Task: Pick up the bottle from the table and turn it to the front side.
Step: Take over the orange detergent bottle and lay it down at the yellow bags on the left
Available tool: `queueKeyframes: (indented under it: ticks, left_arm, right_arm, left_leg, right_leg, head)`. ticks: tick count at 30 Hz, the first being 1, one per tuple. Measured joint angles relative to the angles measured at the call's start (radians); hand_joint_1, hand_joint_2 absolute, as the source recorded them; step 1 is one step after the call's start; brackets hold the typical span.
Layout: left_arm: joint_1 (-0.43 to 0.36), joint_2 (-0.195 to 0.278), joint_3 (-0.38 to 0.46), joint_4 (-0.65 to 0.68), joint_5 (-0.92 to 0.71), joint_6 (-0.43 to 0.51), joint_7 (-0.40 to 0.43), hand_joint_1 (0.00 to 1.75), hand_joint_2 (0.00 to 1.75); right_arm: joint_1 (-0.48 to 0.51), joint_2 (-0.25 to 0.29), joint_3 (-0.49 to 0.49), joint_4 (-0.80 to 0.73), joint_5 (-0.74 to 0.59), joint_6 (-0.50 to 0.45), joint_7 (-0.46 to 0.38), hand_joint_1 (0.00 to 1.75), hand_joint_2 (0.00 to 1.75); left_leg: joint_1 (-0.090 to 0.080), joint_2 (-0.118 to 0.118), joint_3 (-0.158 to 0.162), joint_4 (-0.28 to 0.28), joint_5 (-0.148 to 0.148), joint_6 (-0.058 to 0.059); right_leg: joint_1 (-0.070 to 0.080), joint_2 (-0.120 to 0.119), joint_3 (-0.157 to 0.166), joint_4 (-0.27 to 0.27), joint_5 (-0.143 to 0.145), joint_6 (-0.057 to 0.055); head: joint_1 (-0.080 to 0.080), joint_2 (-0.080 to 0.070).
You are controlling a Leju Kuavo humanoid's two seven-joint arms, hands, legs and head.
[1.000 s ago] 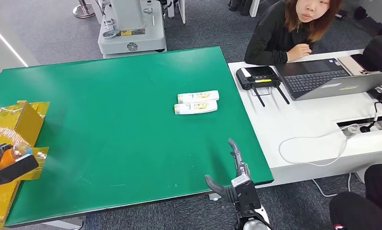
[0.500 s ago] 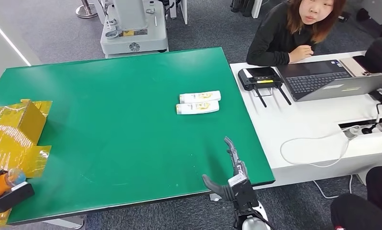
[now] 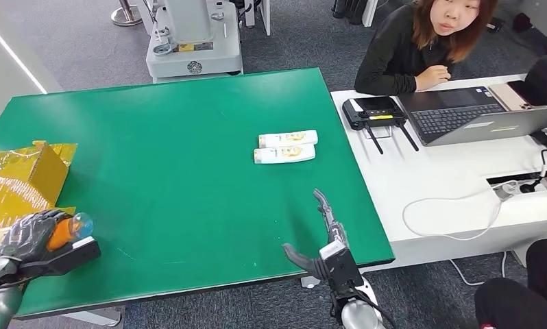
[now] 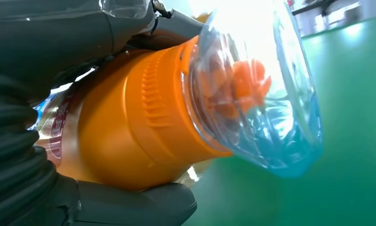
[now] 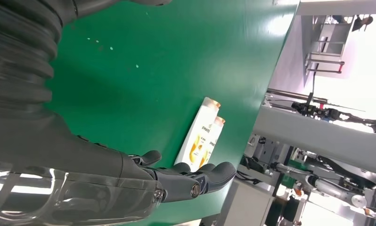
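Note:
My left hand [image 3: 32, 235] grips an orange bottle [image 3: 66, 231] with a clear blue cap at the table's near left corner. Close up in the left wrist view, the orange bottle [image 4: 129, 122] lies across my left hand [image 4: 44, 56], its clear cap [image 4: 261, 94] pointing over the green table. Two white bottles [image 3: 286, 146] lie side by side on the green table [image 3: 175, 171] towards its right. My right hand [image 3: 323, 243] hovers over the near right edge, fingers spread, holding nothing. The right wrist view has the white bottles [image 5: 200, 141] beyond my right hand [image 5: 143, 174].
A yellow foil-wrapped box [image 3: 20, 178] stands at the table's left edge. A person [image 3: 421, 41] sits at a white desk [image 3: 449, 171] on the right with a laptop [image 3: 469, 110], a controller [image 3: 373, 110] and cables. A white machine base [image 3: 192, 41] stands beyond the table.
My left hand with the orange bottle dropped towards the near left corner, then came back up and rightwards over the table edge. My right hand crept forward a little. The view shifted slightly.

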Motion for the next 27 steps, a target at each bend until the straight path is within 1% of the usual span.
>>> queueKeyframes:
  ticks: [5,9,13,22,27]
  left_arm:
    - [-0.059,-0.037,-0.052,0.041,0.012,0.002,-0.009,1.75,1.75]
    - [-0.083,-0.051,-0.072,0.068,0.02,-0.004,-0.016,0.02,1.75]
    - [-0.106,-0.062,-0.091,0.11,0.036,-0.035,-0.003,0.0,1.75]
    - [-0.145,-0.074,-0.1,0.174,0.063,-0.032,0.014,0.0,1.75]
    - [-0.151,-0.084,-0.112,0.193,0.064,-0.018,0.025,0.0,1.75]
  right_arm:
    - [-0.009,0.0,0.002,0.012,0.0,0.0,-0.001,0.0,1.75]
    - [-0.009,0.0,0.002,0.02,-0.002,0.0,-0.002,0.0,1.75]
    - [-0.004,-0.001,0.002,0.025,-0.013,-0.003,-0.005,0.0,1.75]
    - [0.009,-0.008,0.006,0.025,-0.021,-0.017,-0.004,0.0,1.75]
    - [0.019,-0.009,0.007,0.023,-0.021,-0.025,0.004,0.0,1.75]
  left_leg:
    - [0.0,0.003,0.0,0.0,0.0,0.0]
    - [0.0,0.003,0.0,0.0,0.0,0.0]
    - [0.0,0.003,0.0,0.0,-0.001,-0.001]
    - [0.0,0.003,0.0,0.0,-0.001,-0.001]
    - [0.0,0.003,0.0,0.0,-0.001,-0.001]
  right_leg:
    - [0.0,0.003,-0.001,0.0,0.0,0.0]
    - [0.0,0.003,-0.001,0.0,0.0,0.0]
    - [0.0,0.003,-0.002,0.0,0.0,0.0]
    - [0.0,0.003,-0.001,0.0,0.0,0.0]
    - [0.0,0.004,-0.001,0.0,0.0,0.0]
  head:
    - [0.0,0.0]
    - [0.0,0.0]
    - [0.0,0.0]
    - [0.0,0.0]
    - [0.0,0.0]
